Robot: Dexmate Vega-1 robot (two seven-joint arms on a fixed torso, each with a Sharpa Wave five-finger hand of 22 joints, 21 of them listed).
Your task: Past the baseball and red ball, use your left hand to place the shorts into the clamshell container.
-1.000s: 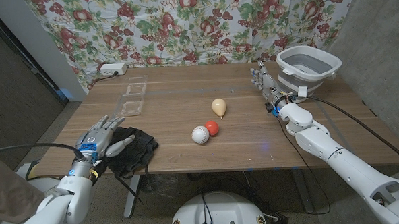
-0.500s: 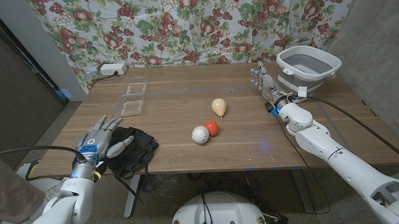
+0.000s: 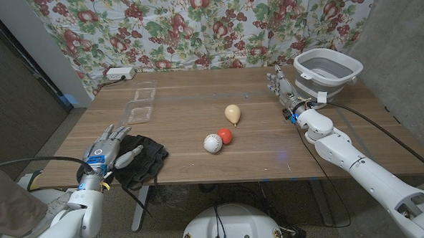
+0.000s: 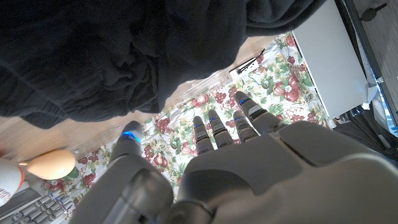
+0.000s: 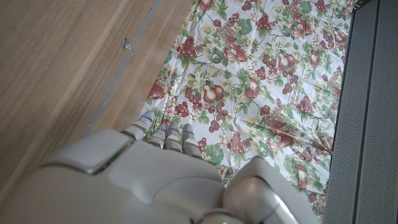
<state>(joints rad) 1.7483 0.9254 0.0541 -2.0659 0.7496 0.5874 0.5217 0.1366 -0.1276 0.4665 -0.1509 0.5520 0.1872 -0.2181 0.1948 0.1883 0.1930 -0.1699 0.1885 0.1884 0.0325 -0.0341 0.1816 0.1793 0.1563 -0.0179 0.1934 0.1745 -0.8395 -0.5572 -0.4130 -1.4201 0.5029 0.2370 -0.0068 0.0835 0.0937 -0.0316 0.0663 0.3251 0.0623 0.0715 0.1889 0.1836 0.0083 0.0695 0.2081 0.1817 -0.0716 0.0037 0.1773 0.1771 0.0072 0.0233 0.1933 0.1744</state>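
1. Change since a second ago: the left robot hand sits a little lower and nearer the desk's front-left corner than before; the shorts lie as they did. Judgement: the grasp is not yet made, and the task is at its very start
2. Left robot hand: fingers spread and empty, reaching over the left edge of the shorts; in the left wrist view the fingers point toward the dark cloth without closing on it
3. Right robot hand: at the far right of the desk, just beside the gray tub, fingers straight and together, holding nothing
4. Shorts: black, soft, bunched in a crumpled heap with folds and a thick hem, at the front-left corner of the desk, partly over the edge. Judgement: limp cloth, likely to sag and trail when lifted
5. Clamshell container: clear plastic, lying open on the far-left part of the desk, well apart from the shorts
6. Baseball and red ball: touching each other near mid-desk, right of the shorts
7. Pale pear-shaped thing: just beyond the two balls
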